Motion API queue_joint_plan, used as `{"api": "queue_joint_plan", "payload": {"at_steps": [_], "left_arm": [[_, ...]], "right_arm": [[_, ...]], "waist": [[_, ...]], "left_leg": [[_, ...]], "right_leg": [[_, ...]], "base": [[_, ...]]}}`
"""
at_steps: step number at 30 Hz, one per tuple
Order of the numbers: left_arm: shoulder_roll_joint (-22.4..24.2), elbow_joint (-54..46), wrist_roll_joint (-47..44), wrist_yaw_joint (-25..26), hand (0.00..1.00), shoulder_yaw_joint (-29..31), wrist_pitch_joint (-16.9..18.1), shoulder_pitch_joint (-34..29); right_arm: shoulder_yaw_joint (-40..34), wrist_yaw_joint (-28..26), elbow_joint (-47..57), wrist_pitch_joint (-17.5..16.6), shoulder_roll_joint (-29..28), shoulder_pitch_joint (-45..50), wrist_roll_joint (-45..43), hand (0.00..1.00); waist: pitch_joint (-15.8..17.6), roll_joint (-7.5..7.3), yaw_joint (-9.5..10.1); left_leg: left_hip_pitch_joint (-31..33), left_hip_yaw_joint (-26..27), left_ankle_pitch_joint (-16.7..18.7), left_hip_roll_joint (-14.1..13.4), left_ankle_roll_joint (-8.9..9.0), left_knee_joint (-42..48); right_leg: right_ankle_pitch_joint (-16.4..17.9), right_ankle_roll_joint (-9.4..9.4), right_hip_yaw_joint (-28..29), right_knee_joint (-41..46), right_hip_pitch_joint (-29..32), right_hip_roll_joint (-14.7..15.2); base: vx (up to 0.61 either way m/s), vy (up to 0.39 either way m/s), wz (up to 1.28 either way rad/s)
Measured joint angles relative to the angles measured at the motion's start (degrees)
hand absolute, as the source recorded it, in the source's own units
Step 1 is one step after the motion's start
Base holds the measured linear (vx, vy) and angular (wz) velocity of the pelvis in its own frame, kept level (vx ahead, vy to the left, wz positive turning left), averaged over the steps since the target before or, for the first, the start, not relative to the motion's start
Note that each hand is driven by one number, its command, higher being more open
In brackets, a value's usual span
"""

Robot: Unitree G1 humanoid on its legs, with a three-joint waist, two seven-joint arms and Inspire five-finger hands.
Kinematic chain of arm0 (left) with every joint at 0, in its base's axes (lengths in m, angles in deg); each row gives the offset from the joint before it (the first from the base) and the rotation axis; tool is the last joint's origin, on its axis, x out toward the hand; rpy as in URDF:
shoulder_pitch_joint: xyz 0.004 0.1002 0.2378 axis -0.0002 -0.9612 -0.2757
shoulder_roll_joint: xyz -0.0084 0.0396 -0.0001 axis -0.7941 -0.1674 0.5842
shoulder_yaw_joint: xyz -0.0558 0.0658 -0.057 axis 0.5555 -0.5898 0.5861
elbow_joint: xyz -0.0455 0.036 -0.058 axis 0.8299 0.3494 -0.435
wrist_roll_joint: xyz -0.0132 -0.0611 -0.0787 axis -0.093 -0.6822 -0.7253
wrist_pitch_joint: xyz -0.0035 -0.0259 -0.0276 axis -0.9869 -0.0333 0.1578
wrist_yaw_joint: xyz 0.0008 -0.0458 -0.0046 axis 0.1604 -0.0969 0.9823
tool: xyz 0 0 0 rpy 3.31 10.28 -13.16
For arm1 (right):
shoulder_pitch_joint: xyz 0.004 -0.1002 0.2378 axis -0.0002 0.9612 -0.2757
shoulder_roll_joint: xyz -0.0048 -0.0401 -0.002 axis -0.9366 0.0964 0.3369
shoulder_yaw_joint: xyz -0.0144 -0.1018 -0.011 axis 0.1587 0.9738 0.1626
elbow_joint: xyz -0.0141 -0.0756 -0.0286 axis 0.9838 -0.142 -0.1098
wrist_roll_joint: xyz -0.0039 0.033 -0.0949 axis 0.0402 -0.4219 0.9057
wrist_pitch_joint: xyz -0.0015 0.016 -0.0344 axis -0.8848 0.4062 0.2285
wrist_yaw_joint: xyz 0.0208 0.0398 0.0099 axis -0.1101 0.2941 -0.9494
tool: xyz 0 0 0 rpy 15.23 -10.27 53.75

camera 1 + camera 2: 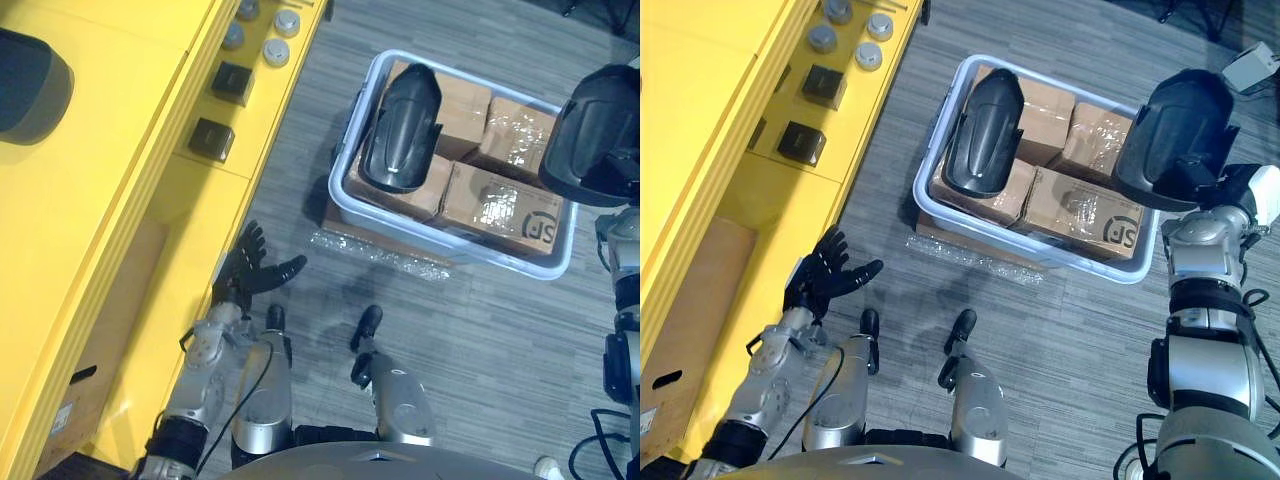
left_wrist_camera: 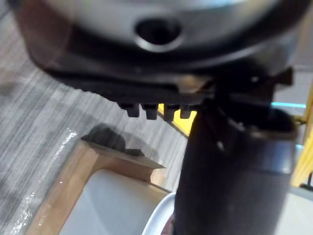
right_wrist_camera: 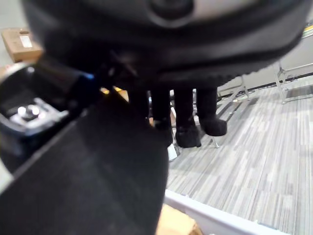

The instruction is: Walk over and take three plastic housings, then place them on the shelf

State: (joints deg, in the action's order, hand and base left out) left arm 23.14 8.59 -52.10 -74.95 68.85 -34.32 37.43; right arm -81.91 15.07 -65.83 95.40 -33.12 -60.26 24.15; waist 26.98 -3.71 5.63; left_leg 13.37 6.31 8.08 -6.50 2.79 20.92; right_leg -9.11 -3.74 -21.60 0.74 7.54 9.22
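Grey plank floor (image 1: 1070,330) runs beside a yellow shelf (image 1: 710,100) along the left of the frame. At lower left the left hand (image 1: 820,280) hangs empty, fingers spread. At centre sits a bin (image 1: 1040,262) of boxes (image 1: 1080,215), with a housing (image 1: 983,135) lying on top. At upper right the right hand (image 3: 185,115) grips the other housing (image 1: 1175,135) above the bin's edge. The collecting step looks to be in hand. Next, the free hand likely has to take the housing from the right hand.
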Motion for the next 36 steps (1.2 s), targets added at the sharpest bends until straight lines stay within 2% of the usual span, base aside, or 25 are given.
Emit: {"api": "queue_joint_plan", "payload": {"at_steps": [5, 8, 9, 10, 11, 13, 16, 20, 26, 31, 36], "left_arm": [[-6.2, 0.2, -3.8, -4.8, 1.00, -0.7, -9.1, 7.6], [-7.8, 1.6, -12.7, -9.8, 1.00, -1.4, -14.4, 15.1], [-8.1, 2.1, -14.6, -10.7, 1.00, -1.6, -15.2, 16.6], [-8.6, 3.5, -20.0, -13.1, 1.00, -1.9, -18.0, 20.2], [-8.8, 3.9, -21.8, -13.6, 1.00, -2.1, -18.7, 21.3], [-8.9, 4.7, -29.4, -16.2, 1.00, -2.4, -22.3, 24.6], [-8.9, 5.3, -37.2, -18.4, 1.00, -3.8, -26.3, 27.2], [-8.9, 7.2, -42.9, -19.4, 1.00, -5.0, -26.8, 29.5], [-8.6, 7.4, -45.6, -17.8, 1.00, -5.1, -25.1, 30.5], [-5.9, 9.1, -45.6, -15.7, 1.00, -5.9, -24.6, 30.5], [-3.5, 11.7, -45.2, -14.6, 1.00, -8.7, -24.7, 30.3]], "right_arm": [[4.0, 0.0, 2.5, -0.7, -2.1, 0.7, 2.9, 0.00], [6.1, -0.2, 5.9, -2.5, -3.0, 0.6, 6.7, 0.00], [6.5, -0.3, 6.6, -3.0, -3.0, 0.6, 7.0, 0.00], [7.7, -0.7, 8.2, -5.7, -3.0, 0.6, 9.1, 0.00], [8.2, -0.8, 9.2, -6.6, -3.0, 0.5, 9.2, 0.00], [9.5, -0.9, 12.3, -11.3, -3.0, 0.5, 13.1, 0.00], [10.7, -0.9, 15.3, -16.2, -3.0, 0.6, 15.9, 0.00], [11.8, -0.3, 16.0, -21.6, -4.7, 0.7, 18.1, 0.00], [11.8, 2.0, 20.8, -25.6, -8.7, 5.7, 20.6, 0.00], [13.2, 2.2, 24.9, -30.2, -13.5, 11.2, 25.8, 0.00], [16.3, 2.2, 24.9, -33.5, -16.4, 15.9, 28.3, 0.00]], "waist": [[-0.8, -0.21, -1.23], [-0.8, -0.21, -1.26], [-0.8, -0.21, -1.30], [-0.8, -0.21, -1.38], [-0.8, -0.21, -1.47], [-0.8, -0.23, -2.44], [-0.9, -0.35, -3.24], [-1.1, -0.70, -4.17], [-1.6, -1.34, -4.29], [-3.7, -2.89, -4.52], [-6.3, -3.68, -4.40]], "left_leg": [[0.0, 0.6, 0.2, -0.4, 0.23, 0.8], [0.3, 1.8, 0.3, -1.0, 0.22, 0.9], [0.3, 1.9, 0.3, -1.0, 0.22, 0.9], [0.3, 2.3, 0.3, -1.0, 0.23, 0.9], [0.3, 2.4, 0.3, -1.0, 0.24, 0.9], [0.3, 2.7, 0.3, -1.1, 0.27, 0.7], [0.1, 3.1, 0.3, -1.0, 0.33, 0.3], [-1.2, 3.2, -0.7, -0.6, 0.47, -1.9], [-4.6, 3.5, -2.3, 0.1, 0.68, -5.6], [-6.4, 4.6, -2.3, 0.1, 0.95, -6.3], [-8.7, 5.8, -2.2, 0.1, 1.00, -7.2]], "right_leg": [[-0.5, 0.54, 1.0, -0.4, 0.1, -0.7], [-1.4, 0.65, 1.9, -1.8, 0.1, -1.1], [-1.6, 0.81, 2.1, -2.0, 0.2, -1.2], [-1.7, 0.83, 2.5, -2.0, 0.5, -1.3], [-1.7, 0.85, 2.6, -2.0, 0.5, -1.4], [-2.0, 0.93, 2.9, -2.0, 0.8, -1.5], [-2.2, 1.03, 3.2, -2.0, 1.1, -1.5], [-2.7, 1.68, 3.3, -2.0, 1.0, -1.4], [-2.7, 1.75, 3.3, -3.6, -1.3, -1.3], [-2.7, 1.78, 3.8, -5.1, -2.9, -1.6], [-2.7, 1.76, 4.5, -5.2, -4.2, -1.6]], "base": [[-0.04, 0.012, -0.11], [-0.06, 0.014, -0.17], [-0.06, 0.030, -0.15], [-0.04, 0.033, -0.12], [-0.04, 0.041, -0.12], [0.00, 0.043, -0.06], [0.03, 0.058, -0.05], [0.02, 0.042, -0.01], [0.01, 0.011, -0.01], [-0.02, 0.001, -0.09], [0.00, 0.026, -0.11]]}}
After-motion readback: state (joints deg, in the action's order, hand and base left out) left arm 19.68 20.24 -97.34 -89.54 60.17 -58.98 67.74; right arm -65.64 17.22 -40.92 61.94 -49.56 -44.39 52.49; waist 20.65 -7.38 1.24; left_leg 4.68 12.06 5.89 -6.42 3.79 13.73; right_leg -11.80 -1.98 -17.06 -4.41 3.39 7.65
